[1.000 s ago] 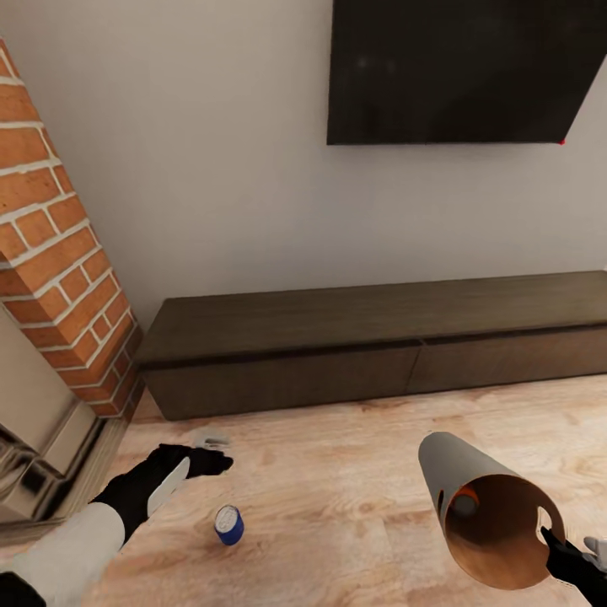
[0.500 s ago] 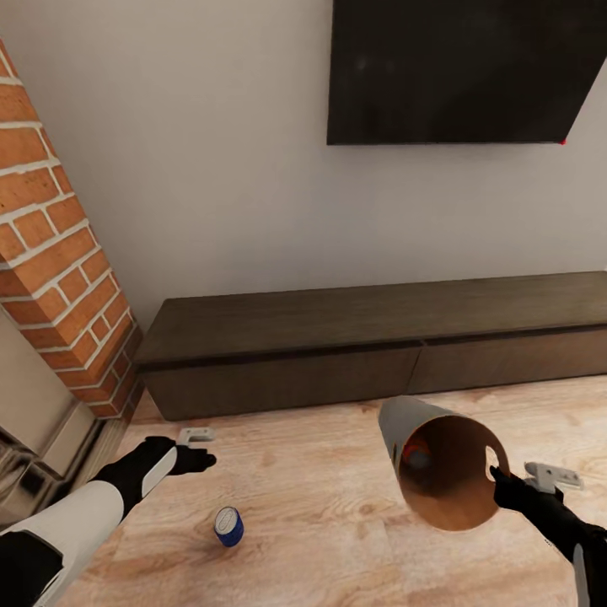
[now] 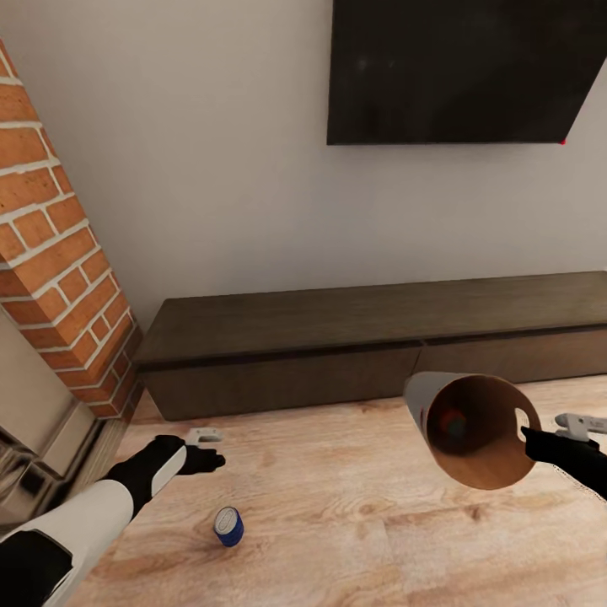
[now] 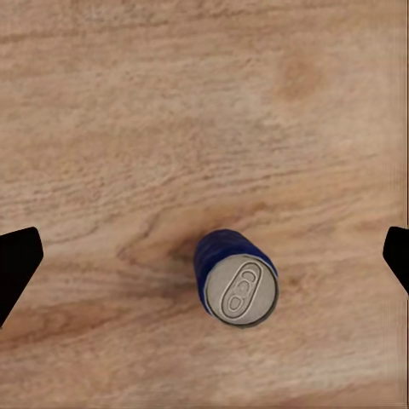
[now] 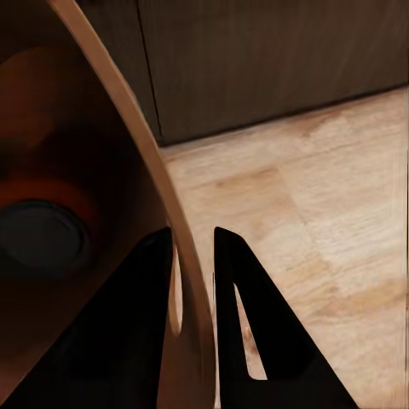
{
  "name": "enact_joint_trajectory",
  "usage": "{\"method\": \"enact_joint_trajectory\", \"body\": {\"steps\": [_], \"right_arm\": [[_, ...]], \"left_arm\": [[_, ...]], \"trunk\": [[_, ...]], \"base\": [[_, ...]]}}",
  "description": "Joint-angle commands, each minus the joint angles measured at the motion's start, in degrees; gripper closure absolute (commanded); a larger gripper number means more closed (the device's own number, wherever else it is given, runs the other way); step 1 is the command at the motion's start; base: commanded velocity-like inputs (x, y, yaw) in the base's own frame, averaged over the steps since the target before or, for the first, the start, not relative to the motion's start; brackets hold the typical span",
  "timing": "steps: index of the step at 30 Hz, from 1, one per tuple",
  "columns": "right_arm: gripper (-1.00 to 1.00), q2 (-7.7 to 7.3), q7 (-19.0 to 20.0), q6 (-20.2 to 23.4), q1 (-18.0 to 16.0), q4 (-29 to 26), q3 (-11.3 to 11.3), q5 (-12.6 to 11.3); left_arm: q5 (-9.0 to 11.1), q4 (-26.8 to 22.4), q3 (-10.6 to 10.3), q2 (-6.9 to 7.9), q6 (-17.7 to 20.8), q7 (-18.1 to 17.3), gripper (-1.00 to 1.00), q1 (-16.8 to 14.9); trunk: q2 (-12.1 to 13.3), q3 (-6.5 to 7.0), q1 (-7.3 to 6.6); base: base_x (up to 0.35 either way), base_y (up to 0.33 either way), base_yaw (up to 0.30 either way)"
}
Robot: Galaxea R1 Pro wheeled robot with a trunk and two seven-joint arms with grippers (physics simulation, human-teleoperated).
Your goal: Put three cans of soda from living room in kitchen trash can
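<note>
A dark blue can of soda (image 3: 228, 526) stands upright on the wood floor, its silver top (image 4: 242, 290) facing the left wrist camera. My left gripper (image 3: 206, 447) hovers above and just behind it, open, its fingertips (image 4: 17, 266) wide apart on either side of the can. The tash can (image 3: 420, 393), grey outside and brown inside, hangs in the air tilted on its side, mouth toward me. My right gripper (image 3: 531, 438) is shut on its rim (image 5: 128, 128) beside the handle cut-out. An orange can of soda (image 3: 452, 421) lies inside at the bottom (image 5: 47, 192).
A long low dark cabinet (image 3: 371, 346) runs along the wall behind, under a black screen (image 3: 464, 67). A brick column (image 3: 59, 253) and a metal fireplace frame (image 3: 34, 438) stand at the left. Wood floor (image 3: 337, 523) stretches between the arms.
My right arm has lifted the tash can up off the low right and carried it further from me. The left arm has barely shifted. The blue can has not moved.
</note>
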Motion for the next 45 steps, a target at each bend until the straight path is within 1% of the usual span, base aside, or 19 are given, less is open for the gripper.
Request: {"method": "enact_joint_trajectory", "body": {"steps": [1,2,4,6,7,8,11,13,15,19,23,29,33,39,45], "right_arm": [[1.0,-0.57,0.8,0.2,0.0,0.0,0.0,-0.8],[1.0,-2.18,2.9,0.4,0.0,0.4,0.0,-0.6],[1.0,-3.22,4.4,1.5,0.0,0.7,0.1,-0.5],[1.0,-3.59,5.2,3.2,0.0,0.8,0.4,-0.3],[1.0,-3.66,5.4,4.1,0.0,0.9,1.1,-0.2],[1.0,-3.69,5.4,4.4,0.0,0.9,1.5,-0.2],[1.0,-3.6,5.5,5.5,0.0,1.0,4.0,0.0],[1.0,-3.56,5.5,5.6,0.0,0.9,4.6,0.1],[1.0,-3.56,5.5,5.7,0.0,0.9,4.9,0.1],[1.0,-3.53,5.5,5.8,0.0,0.9,5.2,0.1],[1.0,-3.52,5.5,5.8,0.0,0.7,5.2,0.1],[1.0,-3.48,5.5,5.8,0.0,0.6,5.3,0.1],[1.0,-3.46,5.5,5.8,0.0,0.5,5.3,0.1],[1.0,-3.44,5.5,5.8,0.0,0.3,5.3,0.1],[1.0,-3.43,5.5,5.8,0.0,0.3,5.3,0.1]], "left_arm": [[0.0,0.0,0.0,-0.06,0.1,0.0,-1.0,0.0],[0.0,0.0,-0.1,-0.3,0.5,0.0,-1.0,0.0],[0.0,0.0,-0.1,-0.5,0.7,0.0,-1.0,0.0],[-0.1,0.0,-0.1,-0.6,0.9,0.0,-1.0,0.0],[0.0,0.1,-0.1,-0.64,1.0,0.1,-1.0,0.0],[0.0,0.2,-0.1,-0.66,1.1,0.1,-1.0,0.0],[0.1,0.4,-0.1,-0.72,2.5,0.3,-1.0,0.0],[0.1,0.3,-0.1,-0.76,3.2,0.3,-1.0,0.0],[0.1,0.4,-0.1,-0.74,3.6,0.5,-1.0,0.0],[0.0,0.5,-0.1,-0.8,3.8,0.9,-1.0,0.0],[-0.1,0.6,-0.2,-1.51,3.9,1.3,-1.0,0.0],[-0.4,0.5,-0.3,-1.93,3.8,1.3,-1.0,0.0],[-0.4,0.6,-0.4,-2.6,3.7,1.2,-1.0,0.0],[-0.5,0.7,-0.5,-3.0,3.3,1.2,-1.0,0.0],[-0.5,0.7,-0.5,-3.07,3.2,1.2,-1.0,0.0]], "trunk": [[0.0,0.01,0.0],[0.0,0.01,0.0],[0.0,0.01,0.0],[0.0,0.01,0.0],[0.0,0.01,0.0],[0.0,0.01,0.0],[0.0,0.01,0.0],[0.0,0.01,0.0],[-0.8,-0.35,0.44],[-2.4,-1.07,1.31],[-4.0,-1.79,2.19],[-6.4,-2.87,3.51],[-7.9,-3.6,4.32],[-8.0,-4.93,4.47],[-8.0,-6.26,4.63]], "base": [[0.0,0.0,0.0],[0.0,0.0,0.0],[0.0,0.0,0.0],[0.0,0.0,0.0],[0.0,0.0,0.0],[0.0,0.0,0.0],[0.0,0.0,0.0],[0.0,0.0,0.0],[0.0,0.0,0.0],[0.0,0.0,0.0],[0.0,0.0,0.0],[0.0,0.0,0.0],[0.0,0.0,0.0],[0.0,0.0,0.0],[0.0,0.0,0.0]]}}
